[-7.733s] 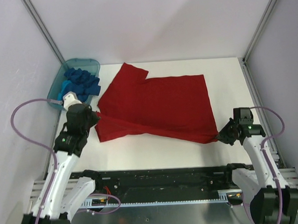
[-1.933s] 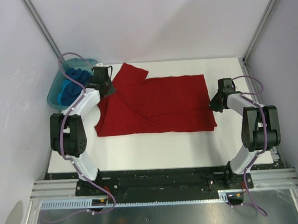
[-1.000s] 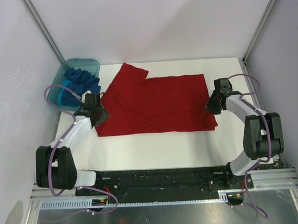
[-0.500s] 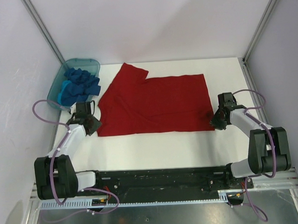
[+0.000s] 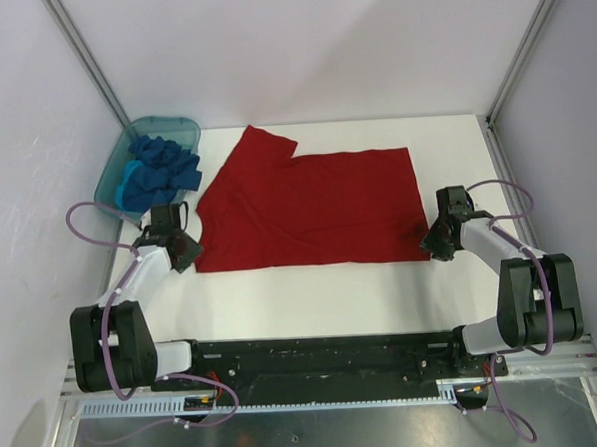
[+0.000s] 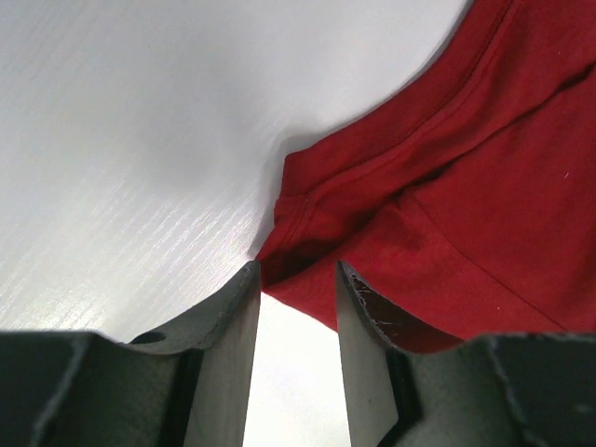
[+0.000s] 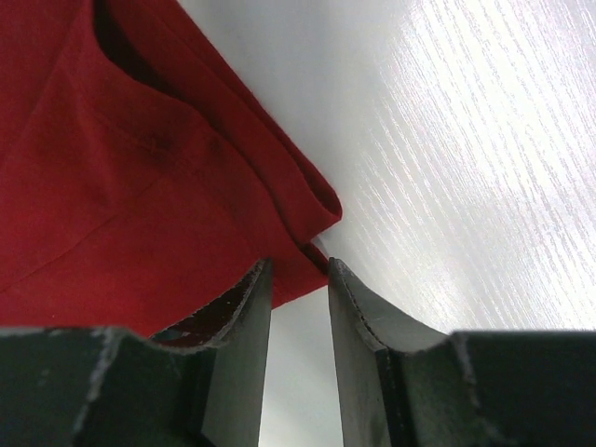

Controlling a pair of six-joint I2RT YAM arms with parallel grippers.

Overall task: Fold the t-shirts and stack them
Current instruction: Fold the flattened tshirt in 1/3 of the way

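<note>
Both arms now sit lower, at the red shirt's near corners; left gripper and right gripper, narrowly open and empty, should pinch every layer

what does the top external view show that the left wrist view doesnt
Only the top external view: the whole red shirt spread flat, the teal tub holding blue shirts at back left, and the right gripper by the shirt's near right corner. Only the left wrist view: the doubled hem at the near left corner, and the left gripper with its jaws apart, the shirt's corner between them. Both: red cloth on the white table.
</note>
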